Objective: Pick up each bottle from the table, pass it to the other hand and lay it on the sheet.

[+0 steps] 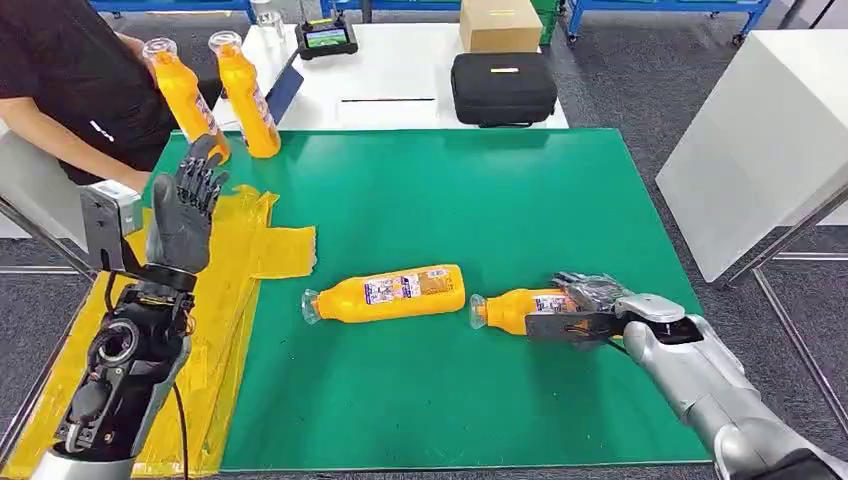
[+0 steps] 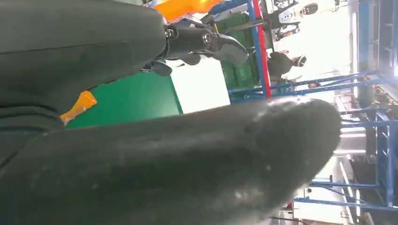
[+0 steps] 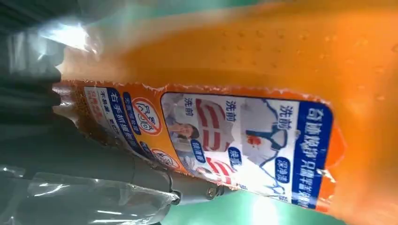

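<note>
Orange bottle (image 1: pixel 515 308) lies on its side on the green mat (image 1: pixel 450 200) of the desk, cap toward the robot's left. Right robot hand (image 1: pixel 585 312) is wrapped around its base end; label fills the right wrist view (image 3: pixel 244 140). Judged step: pick-up, lift not yet begun. Second bottle (image 1: pixel 385 292) lies just beside it, apart. Left robot hand (image 1: pixel 185 215) is raised, fingers spread, holding nothing, above the yellow sheet (image 1: pixel 235 265). Next: lift, carry toward the left hand for transfer. A person (image 1: pixel 70 80) is beside two more bottles (image 1: pixel 215 95) at the far edge.
</note>
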Tool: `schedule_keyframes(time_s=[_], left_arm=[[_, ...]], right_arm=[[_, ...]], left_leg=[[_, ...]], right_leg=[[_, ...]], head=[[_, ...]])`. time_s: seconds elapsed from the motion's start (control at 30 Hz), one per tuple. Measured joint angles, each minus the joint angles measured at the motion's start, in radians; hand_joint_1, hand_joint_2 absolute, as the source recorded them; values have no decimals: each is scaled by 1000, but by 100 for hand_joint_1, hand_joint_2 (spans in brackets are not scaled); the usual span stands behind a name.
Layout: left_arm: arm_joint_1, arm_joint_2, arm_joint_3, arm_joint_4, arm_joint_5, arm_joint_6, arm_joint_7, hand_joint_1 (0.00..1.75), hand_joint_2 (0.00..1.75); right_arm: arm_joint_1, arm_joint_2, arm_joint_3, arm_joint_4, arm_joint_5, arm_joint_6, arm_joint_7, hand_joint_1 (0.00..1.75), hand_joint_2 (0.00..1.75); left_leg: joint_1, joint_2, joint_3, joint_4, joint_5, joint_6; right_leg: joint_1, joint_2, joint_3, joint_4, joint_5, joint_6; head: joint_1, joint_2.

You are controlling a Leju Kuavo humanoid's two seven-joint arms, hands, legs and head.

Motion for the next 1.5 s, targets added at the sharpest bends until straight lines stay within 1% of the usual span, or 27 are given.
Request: schedule_keyframes(time_s=[0.1, 0.17, 0.27, 0.4, 0.57, 0.63, 0.67, 0.7, 0.73, 0.8, 0.9, 0.93, 0.97, 1.0, 1.03, 1.13, 1.27, 1.37, 1.5], left_arm=[[0, 1, -3, 4, 6, 1, -3, 0, 0], [2, 0, -6, 6, 14, -1, -6, 0, 0], [13, -6, -8, 4, 13, -7, -9, 0, 0], [40, -16, -4, -23, 1, -16, -1, 0, 0], [41, -16, -3, -23, 1, -16, -1, 0, 0], [46, -18, 0, -33, -6, -22, 3, 0, 0], [67, -23, 16, -55, -13, -29, 13, 0, 0], [100, -23, 62, -84, -17, -52, 22, 0, 0], [110, -23, 78, -90, -4, -63, 20, 0, 0], [121, -13, 87, -93, 20, -66, 5, 0, 0], [126, 3, 86, -92, 56, -58, -25, 0, 0], [130, 6, 85, -93, 61, -51, -36, 0, 0], [134, 9, 84, -92, 69, -47, -45, 0, 0], [135, 11, 82, -92, 71, -40, -50, 0, 0], [133, 11, 80, -92, 77, -34, -52, 0, 0], [128, 15, 69, -91, 81, -21, -53, 0, 0], [155, 22, 65, -98, 93, -2, -74, 0, 0], [183, 22, 61, -129, 115, 3, -84, 0, 0], [206, 21, 57, -180, 132, 3, -82, 0, 0]], right_arm=[[-1, -1, 16, 0, 1, 17, -11, 175, 175], [7, -6, 25, 0, -16, 52, -31, 175, 175], [6, -31, 52, -20, -32, 95, -58, 175, 175], [21, -68, 71, -89, -49, 152, -43, 175, 175], [22, -68, 71, -89, -49, 155, -41, 175, 175], [30, -77, 73, -120, -53, 180, -27, 175, 175], [67, -105, 67, -214, -76, 236, -9, 175, 175], [146, -149, 5, -420, -204, 388, -5, 175, 175], [197, -157, -44, -505, -324, 481, -38, 175, 175], [262, -159, -116, -594, -480, 583, -100, 175, 175], [272, -160, -217, -675, -716, 702, -207, 175, 175], [266, -165, -242, -687, -820, 741, -243, 175, 175], [256, -169, -261, -691, -922, 779, -265, 175, 175], [246, -169, -274, -692, -988, 801, -268, 175, 175], [231, -169, -285, -693, -1029, 807, -267, 175, 175], [207, -171, -293, -693, -1071, 807, -265, 175, 175], [200, -188, -299, -692, -1241, 814, -302, 175, 175], [194, -184, -313, -686, -1357, 788, -254, 175, 175], [183, -166, -315, -679, -1413, 725, -185, 175, 175]], left_leg=[[0, 1, 2, 0, 0, 0], [0, 2, 3, 0, 0, 0], [0, 2, 4, 0, 0, 0], [0, 1, 4, 0, 0, 0], [0, 1, 4, 0, 0, 0], [0, 1, 4, 0, 0, 0], [-1, 1, 4, 0, -1, 0], [0, 0, 0, 0, -1, 0], [0, -1, -2, 0, -1, 0], [0, -2, -6, 0, 0, 0], [0, -1, -9, 0, 0, 0], [0, -1, -8, 0, 0, 0], [0, -1, -9, 0, 1, 0], [0, -1, -9, 0, 1, 0], [0, -1, -9, 0, 1, 0], [0, -2, -9, 0, 1, 0], [-1, -1, -11, 0, 0, 0], [-1, -1, -12, 0, 0, 0], [-1, -2, -13, 0, 0, 0]], right_leg=[[0, 1, 1, 0, 0, 0], [0, 1, 2, 0, 0, 0], [0, 1, 3, 0, 0, 0], [0, 1, 4, 0, 0, 0], [0, 1, 4, 0, 0, 0], [0, 1, 4, 0, 0, 0], [0, 1, 4, 0, 0, 0], [0, 1, 1, 0, 0, 0], [0, 0, -1, 0, 0, 0], [0, -1, -4, 0, 0, 0], [0, 0, -8, 1, 0, 0], [0, 0, -8, 1, 0, 0], [0, 0, -8, 1, 0, 0], [0, 0, -8, 1, 0, 0], [0, 0, -8, 1, 0, 0], [-1, -1, -8, 1, 0, 0], [-1, -1, -9, 1, 0, 0], [-1, -2, -10, 1, 0, 0], [-1, -2, -11, 1, 0, 0]], head=[[0, 0], [0, 0], [0, 0], [0, 0], [0, 0], [0, 0], [0, 0], [0, 0], [0, 0], [0, 0], [-1, 0], [0, 0], [-2, 0], [0, 0], [0, 0], [0, 0], [0, 0], [0, 0], [0, 0]])
